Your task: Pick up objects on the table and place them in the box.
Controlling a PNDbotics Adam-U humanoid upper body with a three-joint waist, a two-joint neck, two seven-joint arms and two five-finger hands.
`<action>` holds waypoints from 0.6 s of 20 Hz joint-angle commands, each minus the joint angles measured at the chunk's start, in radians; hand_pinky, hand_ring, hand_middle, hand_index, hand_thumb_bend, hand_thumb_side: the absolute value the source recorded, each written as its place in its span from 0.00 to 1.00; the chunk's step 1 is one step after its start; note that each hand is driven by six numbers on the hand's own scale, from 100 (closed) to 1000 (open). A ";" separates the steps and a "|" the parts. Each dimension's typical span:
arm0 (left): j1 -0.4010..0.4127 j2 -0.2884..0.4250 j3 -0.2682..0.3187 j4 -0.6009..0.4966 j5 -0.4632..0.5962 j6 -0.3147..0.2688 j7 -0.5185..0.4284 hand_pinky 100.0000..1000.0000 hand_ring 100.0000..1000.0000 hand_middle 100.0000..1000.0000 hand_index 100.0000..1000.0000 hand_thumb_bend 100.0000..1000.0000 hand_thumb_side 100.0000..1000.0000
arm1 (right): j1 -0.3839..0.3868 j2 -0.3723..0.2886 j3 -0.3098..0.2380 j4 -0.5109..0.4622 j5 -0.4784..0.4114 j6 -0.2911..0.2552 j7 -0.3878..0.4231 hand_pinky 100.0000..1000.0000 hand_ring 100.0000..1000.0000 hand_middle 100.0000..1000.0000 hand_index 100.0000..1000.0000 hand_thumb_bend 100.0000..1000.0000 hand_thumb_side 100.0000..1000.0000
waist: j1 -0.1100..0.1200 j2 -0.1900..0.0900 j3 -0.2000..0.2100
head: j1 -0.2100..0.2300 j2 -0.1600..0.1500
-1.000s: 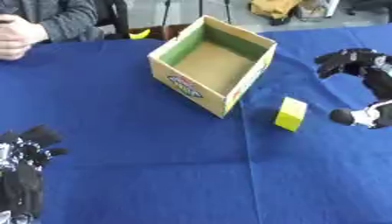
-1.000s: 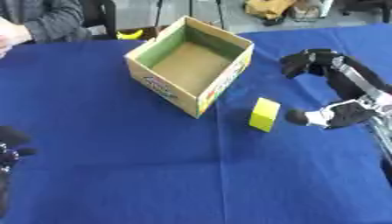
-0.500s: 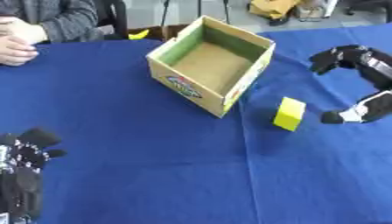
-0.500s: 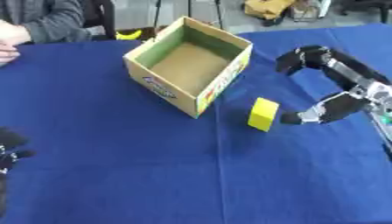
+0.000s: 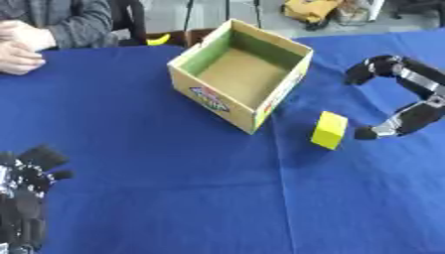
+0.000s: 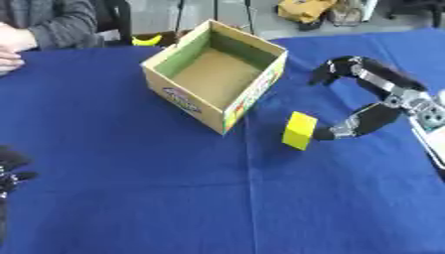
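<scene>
Lying on table [image 5: 156,198]: one yellow block [image 5: 330,130], one empty box [image 5: 241,79].

Bench [image 5: 174,188]: blue cloth cover, matt, faintly creased.
Box [image 5: 217,99]: matt brown cardboard, printed label on its side.
Yellow block [image 6: 301,130]: smooth, matt.
Right hand [image 6: 382,99]: black, silver joints, slightly glossy.
Left hand [image 5: 22,198]: black.
</scene>
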 commanded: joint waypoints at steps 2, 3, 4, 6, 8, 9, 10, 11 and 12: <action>-0.005 0.022 -0.004 -0.014 0.000 0.000 -0.005 0.53 0.64 0.56 0.70 0.09 1.00 | -0.029 -0.036 0.007 0.032 0.032 -0.008 -0.001 0.69 0.84 0.63 0.71 0.76 0.42 | -0.003 -0.016 0.003 | -0.002 -0.008; -0.005 0.022 -0.004 -0.014 0.000 0.000 -0.005 0.53 0.64 0.56 0.70 0.09 1.00 | -0.034 -0.035 0.009 0.041 0.035 -0.008 0.000 0.69 0.84 0.63 0.71 0.76 0.43 | -0.002 -0.016 0.003 | -0.002 -0.008; -0.004 0.022 -0.004 -0.014 0.001 0.000 -0.005 0.53 0.64 0.56 0.70 0.09 1.00 | -0.039 -0.032 0.013 0.051 0.039 -0.008 0.003 0.69 0.84 0.63 0.71 0.76 0.43 | -0.002 -0.016 0.004 | -0.003 -0.008; -0.005 0.022 -0.005 -0.014 0.001 0.000 -0.006 0.53 0.64 0.57 0.70 0.09 1.00 | -0.049 -0.026 0.020 0.069 0.048 -0.009 0.010 0.69 0.84 0.63 0.71 0.76 0.43 | -0.001 -0.015 0.004 | -0.005 -0.008; -0.004 0.021 -0.006 -0.014 0.001 0.001 -0.007 0.53 0.64 0.57 0.70 0.09 1.00 | -0.059 -0.021 0.026 0.087 0.059 -0.011 0.016 0.69 0.84 0.62 0.71 0.76 0.44 | 0.000 -0.015 0.005 | -0.006 -0.008; -0.004 0.021 -0.006 -0.014 0.002 0.001 -0.007 0.53 0.64 0.57 0.70 0.09 1.00 | -0.064 -0.018 0.029 0.095 0.064 -0.011 0.018 0.68 0.84 0.62 0.71 0.76 0.44 | 0.001 -0.015 0.005 | -0.007 -0.007; -0.004 0.022 -0.006 -0.014 0.002 0.001 -0.008 0.53 0.64 0.57 0.70 0.09 1.00 | -0.069 -0.016 0.031 0.105 0.068 -0.011 0.021 0.68 0.84 0.62 0.71 0.76 0.44 | 0.001 -0.015 0.006 | -0.007 -0.007; -0.004 0.022 -0.006 -0.014 0.002 0.001 -0.008 0.53 0.64 0.57 0.70 0.09 1.00 | -0.073 -0.014 0.033 0.112 0.071 -0.012 0.022 0.68 0.84 0.62 0.71 0.76 0.44 | 0.001 -0.016 0.006 | -0.007 -0.007; -0.004 0.022 -0.006 -0.014 0.002 0.001 -0.008 0.54 0.64 0.57 0.70 0.09 1.00 | -0.079 -0.012 0.035 0.121 0.074 -0.012 0.024 0.68 0.83 0.61 0.70 0.76 0.44 | 0.001 -0.016 0.006 | -0.008 -0.007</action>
